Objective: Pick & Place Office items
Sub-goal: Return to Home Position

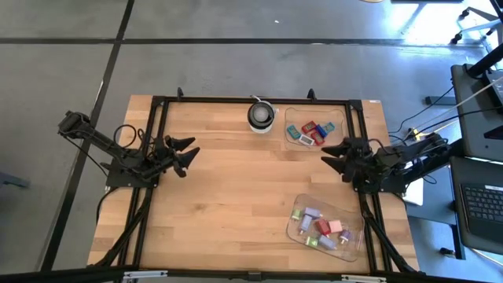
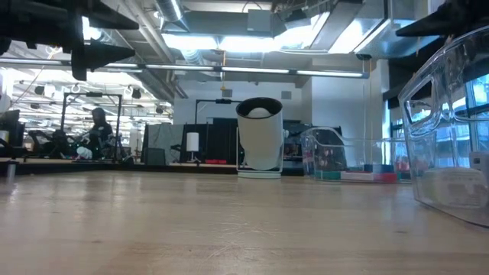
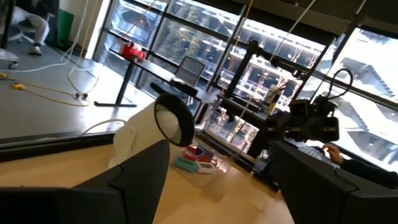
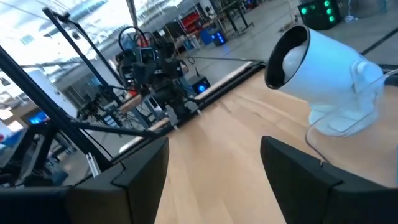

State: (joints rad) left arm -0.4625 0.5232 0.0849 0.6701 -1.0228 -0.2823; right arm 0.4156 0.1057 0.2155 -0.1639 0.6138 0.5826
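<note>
Nearest, a clear tray (image 2: 451,130) is seen with several office items (image 1: 324,228) laid inside; others are gathered in the far tray (image 1: 288,118). Both the left gripper (image 1: 192,153) and the right gripper (image 1: 324,154) are held empty, jaws wide; arms are best withdrawn slowly, clear of both trays.

A round white-and-black object (image 1: 262,115) stands on the wooden table (image 1: 236,189) near one clear tray (image 1: 295,115), well apart from another tray (image 1: 355,240)

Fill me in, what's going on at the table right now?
Nothing is being handled. The left gripper hovers open and empty over the table's left side, the right gripper likewise over the right side. The small coloured pieces lie in two clear trays: the far tray beside the white-and-black round object, and the near tray at the front right.
</note>
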